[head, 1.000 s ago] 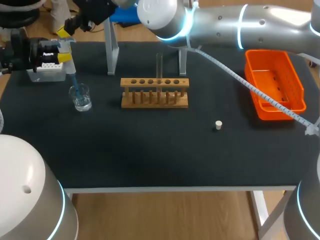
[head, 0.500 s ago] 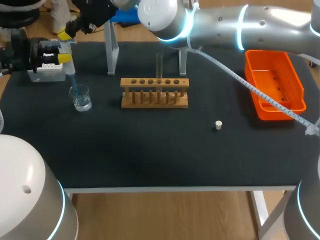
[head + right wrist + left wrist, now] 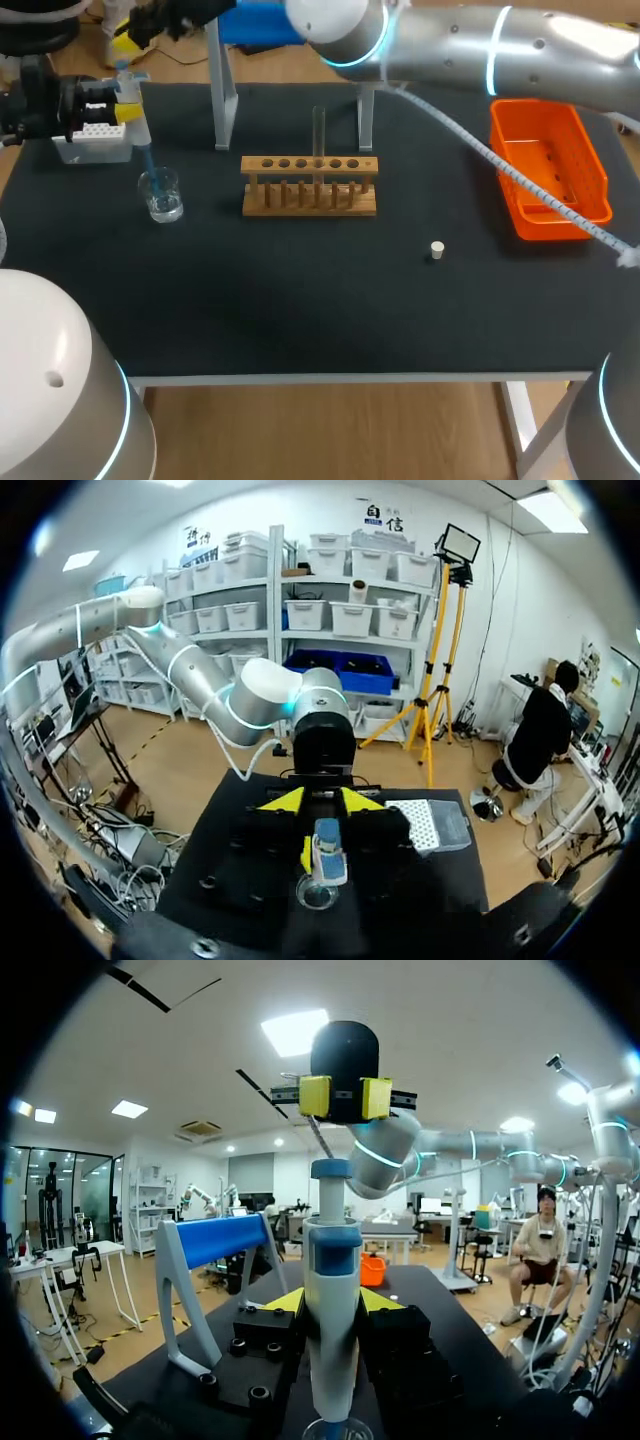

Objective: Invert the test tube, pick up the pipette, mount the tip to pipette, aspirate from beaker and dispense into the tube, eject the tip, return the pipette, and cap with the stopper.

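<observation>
The pipette point(image 3: 137, 130) stands upright at the table's point(image 3: 300, 300) far left corner, clamped round its barrel by the left end effector point(image 3: 332, 1302). Its tip dips into the beaker point(image 3: 161, 195). I judge it light, rigid and smooth plastic, so the mid-barrel hold looks sound, though a sideways knock could twist it in the grip. The beaker is small clear glass with a little liquid in it: light, easy to tip, and best not nudged by the tip. The test tube point(image 3: 319, 130) stands mouth up in the rack point(image 3: 310, 187). It is thin, brittle and slippery, and should be taken near its upper end. The stopper point(image 3: 437, 250) lies alone nearer the front edge, tiny and probably soft, apt to roll.

The right end effector point(image 3: 346, 1097) hangs just above the plunger, fingers a little apart and gripping nothing. The pipette stand point(image 3: 222, 90) rises behind the rack, and the route to the tube should keep in front of its posts. The orange bin point(image 3: 600, 190) sits far right, and the tip box point(image 3: 95, 140) is just behind the beaker.
</observation>
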### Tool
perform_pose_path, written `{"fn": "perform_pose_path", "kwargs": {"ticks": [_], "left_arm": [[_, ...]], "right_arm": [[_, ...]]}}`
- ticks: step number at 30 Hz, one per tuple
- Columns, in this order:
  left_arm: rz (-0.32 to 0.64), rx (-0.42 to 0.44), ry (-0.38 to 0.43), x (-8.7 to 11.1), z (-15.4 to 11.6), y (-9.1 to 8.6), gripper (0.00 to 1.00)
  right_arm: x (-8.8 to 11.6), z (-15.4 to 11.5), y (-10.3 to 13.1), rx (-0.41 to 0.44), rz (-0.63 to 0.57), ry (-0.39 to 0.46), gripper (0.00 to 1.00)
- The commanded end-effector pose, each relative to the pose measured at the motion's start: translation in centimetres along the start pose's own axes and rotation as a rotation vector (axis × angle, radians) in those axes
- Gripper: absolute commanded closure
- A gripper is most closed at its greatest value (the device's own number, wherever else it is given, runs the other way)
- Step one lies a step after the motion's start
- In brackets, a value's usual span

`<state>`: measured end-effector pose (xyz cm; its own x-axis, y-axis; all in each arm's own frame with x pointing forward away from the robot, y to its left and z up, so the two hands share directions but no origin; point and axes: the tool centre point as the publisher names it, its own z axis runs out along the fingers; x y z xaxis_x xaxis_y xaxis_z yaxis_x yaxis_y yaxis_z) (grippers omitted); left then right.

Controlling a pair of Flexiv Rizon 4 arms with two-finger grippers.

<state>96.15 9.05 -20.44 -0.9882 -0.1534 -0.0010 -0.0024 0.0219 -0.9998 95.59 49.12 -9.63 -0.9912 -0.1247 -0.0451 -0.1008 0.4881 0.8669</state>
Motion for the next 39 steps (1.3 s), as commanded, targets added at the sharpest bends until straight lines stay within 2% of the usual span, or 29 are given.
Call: {"fn": "perform_pose_path", "kwargs": {"ticks": [1,7,11,16,21,29,33,39], "left_arm": [[0.0,0.002,0.005,-0.1,-0.1,0.0,1.0],[0.0,0.002,0.005,-0.1,-0.1,0.0,1.0],[0.0,0.002,0.005,-0.1,-0.1,0.0,1.0],[0.0,0.002,0.005,-0.1,-0.1,0.0,1.0],[0.0,0.002,0.005,-0.1,-0.1,0.0,1.0],[0.0,0.002,0.005,-0.1,-0.1,0.0,1.0],[0.0,0.002,0.005,-0.1,-0.1,0.0,1.0],[0.0,0.002,0.005,-0.1,-0.1,0.0,1.0]], "right_arm": [[0.6,-4.1,-0.3,0.009,-0.019,0.002,0.0],[0.8,-10.0,-2.4,0.019,-0.068,0.023,0.0],[1.2,-13.6,-4.7,0.036,-0.1,0.026,0.0],[1.7,-17.1,-7.8,0.047,-0.108,0.03,0.0],[2.4,-19.4,-10.9,0.052,-0.109,0.039,0.0],[3.4,-20.8,-16.4,0.058,-0.078,0.033,0.0],[4.0,-20.4,-19.1,0.045,-0.047,0.035,0.0],[5.0,-18.9,-22.0,0.046,-0.06,0.041,0.0]]}}
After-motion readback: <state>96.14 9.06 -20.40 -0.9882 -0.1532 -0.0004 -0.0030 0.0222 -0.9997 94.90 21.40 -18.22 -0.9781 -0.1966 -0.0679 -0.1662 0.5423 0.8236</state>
